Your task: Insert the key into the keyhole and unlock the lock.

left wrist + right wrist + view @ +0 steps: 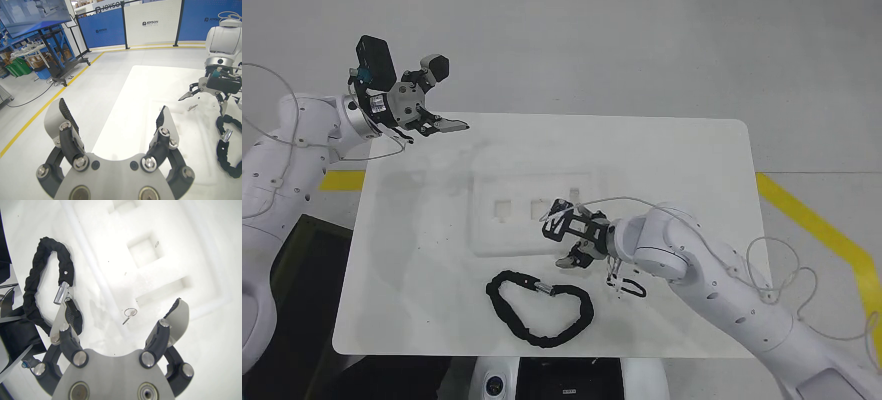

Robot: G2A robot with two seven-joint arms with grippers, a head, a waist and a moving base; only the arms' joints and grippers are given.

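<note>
Judging by the layout, picking up the key is taken to be the step in hand; nothing is gripped yet. Over the far left corner of the white table [692, 180] the left gripper [113, 106] is held with its ribbed black pads wide apart and nothing between them. Nearer the middle, the chain lock [31, 289] is laid in a loop on the tabletop; it is sheathed in crinkled black fabric and ends in a smooth chrome cylinder [60, 293]. Beside it a white foam tray [487, 235] with square recesses is set; the small flat metal key [129, 314], with its thin wire ring, is seen lying on the foam just inside the rim that faces the lock. Above the key the right gripper [122, 301] is poised with its fingers spread and not touching it; a careful descent and a pinch on the key's head are called for next, so that the blade is left free for the keyhole.
</note>
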